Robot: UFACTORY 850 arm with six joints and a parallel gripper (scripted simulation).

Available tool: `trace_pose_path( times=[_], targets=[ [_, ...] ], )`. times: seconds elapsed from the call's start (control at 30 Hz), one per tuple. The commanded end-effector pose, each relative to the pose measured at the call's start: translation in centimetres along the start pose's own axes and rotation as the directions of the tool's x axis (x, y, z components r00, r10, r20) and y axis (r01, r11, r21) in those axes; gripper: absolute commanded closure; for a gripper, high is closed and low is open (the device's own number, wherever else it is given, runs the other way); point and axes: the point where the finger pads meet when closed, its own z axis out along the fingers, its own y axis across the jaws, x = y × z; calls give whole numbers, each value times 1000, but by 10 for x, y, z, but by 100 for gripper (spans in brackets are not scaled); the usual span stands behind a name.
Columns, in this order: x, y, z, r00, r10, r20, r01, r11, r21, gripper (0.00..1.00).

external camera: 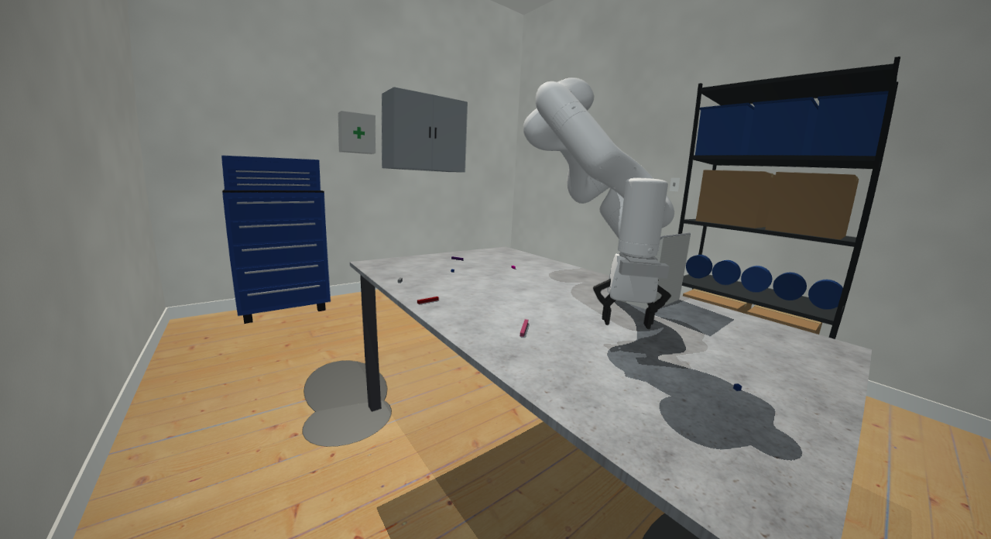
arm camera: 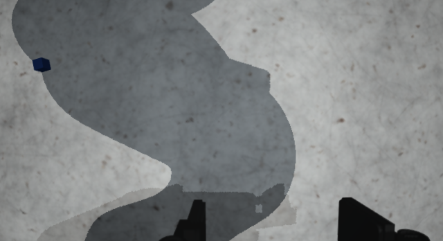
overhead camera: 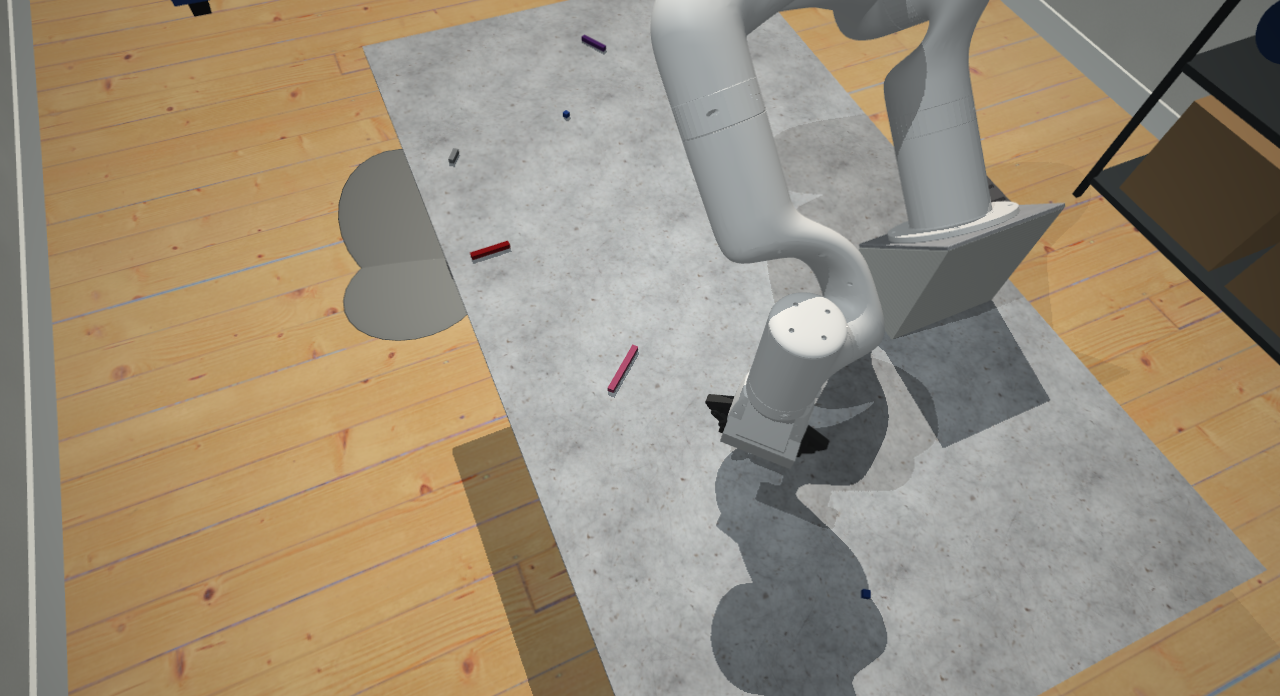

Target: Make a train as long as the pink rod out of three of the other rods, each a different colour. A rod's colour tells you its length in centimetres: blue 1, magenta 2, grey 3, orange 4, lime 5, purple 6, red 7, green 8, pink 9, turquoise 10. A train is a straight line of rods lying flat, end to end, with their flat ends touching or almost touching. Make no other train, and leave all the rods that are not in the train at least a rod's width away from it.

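Note:
The pink rod [overhead camera: 622, 368] lies flat near the middle of the table, also in the exterior view [external camera: 523, 327]. A red rod [overhead camera: 489, 250] lies to its far left. A grey rod [overhead camera: 453, 156], a blue cube [overhead camera: 565, 114] and a purple rod [overhead camera: 593, 42] lie at the far end. A small magenta rod [external camera: 513, 266] shows only in the exterior view. Another blue cube [overhead camera: 865, 593] lies at the near end, also in the wrist view [arm camera: 41, 64]. My gripper [external camera: 627, 317] is open and empty, hovering above bare table to the right of the pink rod.
The arm's grey base block [overhead camera: 957, 262] stands on the table's right side. A black shelf rack [external camera: 776, 189] stands behind the table. A blue drawer cabinet [external camera: 273, 241] stands by the far wall.

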Motion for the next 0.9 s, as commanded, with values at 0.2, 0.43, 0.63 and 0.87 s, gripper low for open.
trace_pose_path(
  times=[0.2,0.43,0.63,0.87],
  targets=[
    [15,-13,-2,971,239,-2,-239,971,-5,0],
    [29,-28,-4,884,467,-5,-467,884,-8,0],
    [39,-39,-5,787,617,-8,-617,787,-9,0],
    [49,-51,-6,654,757,-11,-757,654,-9,0]
  ],
)
